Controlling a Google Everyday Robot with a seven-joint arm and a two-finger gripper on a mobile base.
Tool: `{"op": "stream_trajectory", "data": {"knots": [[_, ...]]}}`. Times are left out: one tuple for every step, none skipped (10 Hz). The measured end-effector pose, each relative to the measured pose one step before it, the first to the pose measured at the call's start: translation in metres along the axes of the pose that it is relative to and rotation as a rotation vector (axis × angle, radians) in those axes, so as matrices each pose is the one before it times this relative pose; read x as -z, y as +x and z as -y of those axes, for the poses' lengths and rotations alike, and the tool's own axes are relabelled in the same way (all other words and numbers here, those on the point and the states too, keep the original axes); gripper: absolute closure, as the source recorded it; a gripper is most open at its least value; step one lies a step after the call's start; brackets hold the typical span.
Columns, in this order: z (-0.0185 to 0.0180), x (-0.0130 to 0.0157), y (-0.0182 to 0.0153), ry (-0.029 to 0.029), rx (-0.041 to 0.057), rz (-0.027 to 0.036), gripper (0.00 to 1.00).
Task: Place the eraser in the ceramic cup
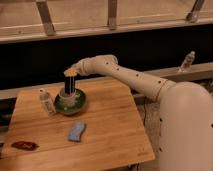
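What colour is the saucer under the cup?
Green saucer, clearest in the camera view; the gripper, shut on the eraser, is directly above it.

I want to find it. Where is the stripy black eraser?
The eraser stands upright under the shut gripper, over the white cup on the green saucer, at the table's back left, beside the small bottle.

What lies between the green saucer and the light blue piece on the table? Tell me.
Only bare wood of the table, in the camera view. The saucer sits behind the blue piece. The gripper, shut on the eraser, is above the saucer.
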Motion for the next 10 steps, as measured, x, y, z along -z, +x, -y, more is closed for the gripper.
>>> {"op": "stream_trajectory", "data": {"knots": [[-0.00246, -0.00331, -0.00098, -0.0093, 0.00196, 0.00737, 1.0], [-0.00159, -0.00188, -0.00054, -0.00932, 0.00118, 0.01102, 0.99], [-0.00225, -0.00088, 0.00025, -0.0114, -0.00052, 0.0155, 0.96], [0.00021, 0.00064, -0.00115, 0.00005, -0.00001, 0.00358, 0.96], [-0.00064, -0.00066, 0.00012, -0.00114, 0.0002, -0.00046, 1.0], [-0.00068, -0.00052, -0.00026, -0.00103, 0.00048, -0.00006, 0.98], [0.00022, 0.00012, 0.00011, 0.00032, -0.00013, -0.00002, 0.9], [0.00018, 0.00016, 0.00002, 0.00033, -0.00006, -0.00001, 0.82], [0.00041, 0.00034, 0.00014, 0.00066, -0.00024, 0.00002, 0.7], [0.00035, 0.00022, 0.0003, 0.00046, -0.00037, -0.0001, 0.6]]}}
